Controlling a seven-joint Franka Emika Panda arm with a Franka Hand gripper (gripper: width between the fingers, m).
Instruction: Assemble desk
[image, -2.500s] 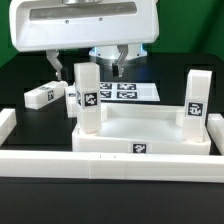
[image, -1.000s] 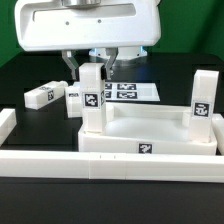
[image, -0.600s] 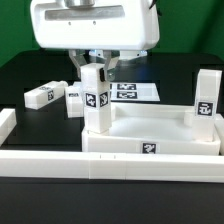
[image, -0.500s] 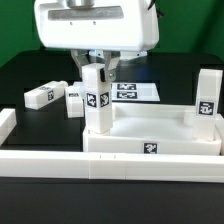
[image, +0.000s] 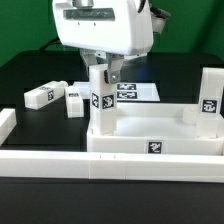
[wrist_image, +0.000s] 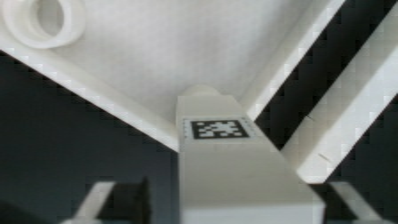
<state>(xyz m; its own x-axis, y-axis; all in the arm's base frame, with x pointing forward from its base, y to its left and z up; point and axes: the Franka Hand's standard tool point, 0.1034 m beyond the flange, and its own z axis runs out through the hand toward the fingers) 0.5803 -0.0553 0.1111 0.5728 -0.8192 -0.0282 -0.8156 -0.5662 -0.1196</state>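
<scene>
The white tray-like tabletop (image: 160, 128) lies behind the front bar. One tagged white leg (image: 103, 100) stands upright in its corner on the exterior view's left, and another leg (image: 211, 95) stands in the corner on the right. My gripper (image: 105, 72) hangs over the left leg and is closed on it. Its fingers straddle the top of the leg. In the wrist view the leg (wrist_image: 219, 130) runs up between the fingers (wrist_image: 102, 205) of the gripper (wrist_image: 219, 208), above the tabletop (wrist_image: 160, 60) and a round socket (wrist_image: 54, 22).
Two loose tagged legs (image: 42, 96) (image: 74, 101) lie on the black table to the exterior view's left of the tabletop. The marker board (image: 135, 92) lies behind. A long white border bar (image: 100, 165) runs along the front, and a short one (image: 5, 125) stands at the left.
The gripper, the leg between its fingers and the tabletop have shifted toward the exterior view's right. The fingers have closed onto the leg's sides.
</scene>
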